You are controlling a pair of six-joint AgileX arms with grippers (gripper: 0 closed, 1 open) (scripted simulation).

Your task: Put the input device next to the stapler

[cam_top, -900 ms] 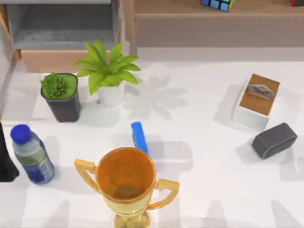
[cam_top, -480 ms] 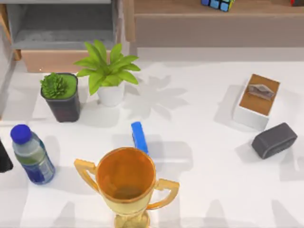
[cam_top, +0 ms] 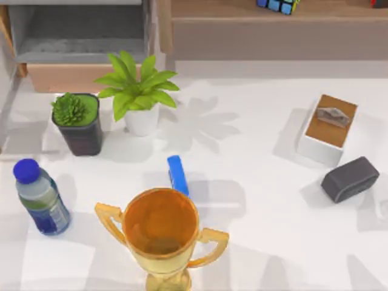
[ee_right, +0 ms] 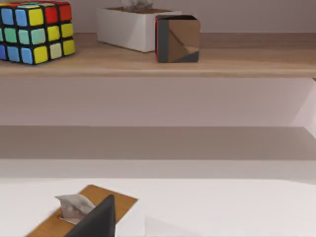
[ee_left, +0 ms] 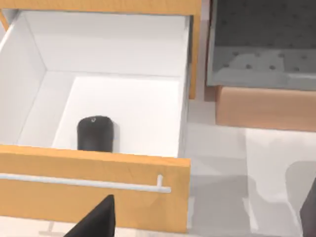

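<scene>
The input device, a small black mouse (ee_left: 95,133), lies inside an open white drawer with a wooden front (ee_left: 94,190), seen in the left wrist view. My left gripper (ee_left: 114,219) hovers open above and in front of the drawer, apart from the mouse, one dark finger (ee_left: 96,222) showing. The stapler (cam_top: 177,176), a slim blue bar, lies mid-table just behind a gold trophy cup (cam_top: 160,229). My right gripper (ee_right: 114,219) is open and holds nothing, near the tissue box (ee_right: 81,210).
A water bottle (cam_top: 39,197), a dark pot with a succulent (cam_top: 77,124) and a white potted plant (cam_top: 140,91) stand on the left. A tissue box (cam_top: 329,128) and a dark grey block (cam_top: 350,179) sit on the right. A colour cube (ee_right: 34,32) rests on the back shelf.
The dark left arm at the top view's left edge has slid further left and out of that view. Nothing on the table has moved.
</scene>
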